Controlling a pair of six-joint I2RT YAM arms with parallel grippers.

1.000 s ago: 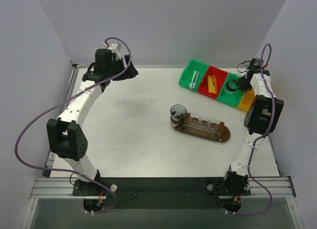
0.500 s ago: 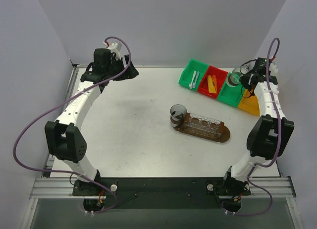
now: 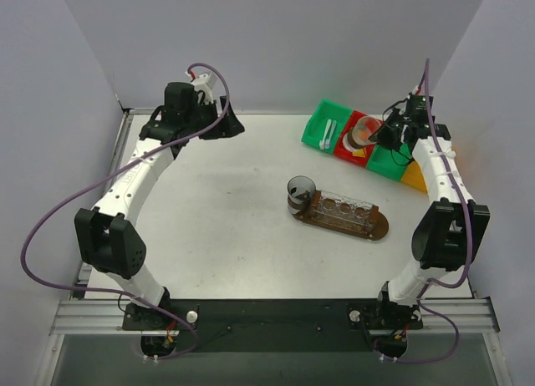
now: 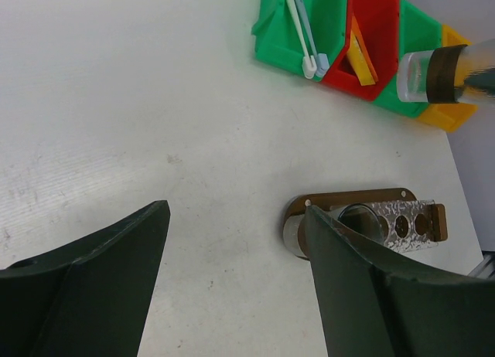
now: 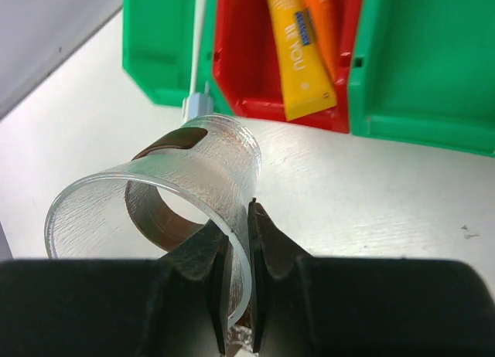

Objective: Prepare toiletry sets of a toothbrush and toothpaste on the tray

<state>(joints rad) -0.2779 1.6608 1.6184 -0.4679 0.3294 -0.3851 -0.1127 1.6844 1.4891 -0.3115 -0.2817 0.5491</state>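
- At the far right corner of the bench (image 3: 209, 202), four bins stand in a row: a green bin (image 5: 155, 40), a red bin (image 5: 236, 56), a second green bin (image 3: 386, 162) and a yellow bin (image 3: 415, 175).
- The yellow tube (image 5: 298, 56) in the red bin carries blue lettering that seems to read "YOU"; the rest is too small to read. An orange tube (image 5: 331, 17) lies beside it, touching.
- A slim white toothbrush (image 5: 200, 32) lies in the first green bin.
- The right arm stands tall along the right edge and bends over towards the bins. The right pincer (image 5: 236, 233) is nipped narrowly on the wall of a clear cup (image 5: 155, 210), one finger inside the rim and one outside.
- The cup is tipped on its side in the air over the red bin, with a brown band showing at its base.
- The left arm stretches up the left side to the far edge. The left pincer (image 4: 236, 210) is spread wide and holds nothing.
- The tray (image 3: 380, 227), a dark brown oval board, lies right of the bench's middle, slanting towards the right edge.
- A clear rack with a row of round holes (image 3: 343, 207) sits along the tray.
- A darker cup (image 3: 299, 188) stands at the tray's left end; whether it is on the board or just beside it I cannot tell.
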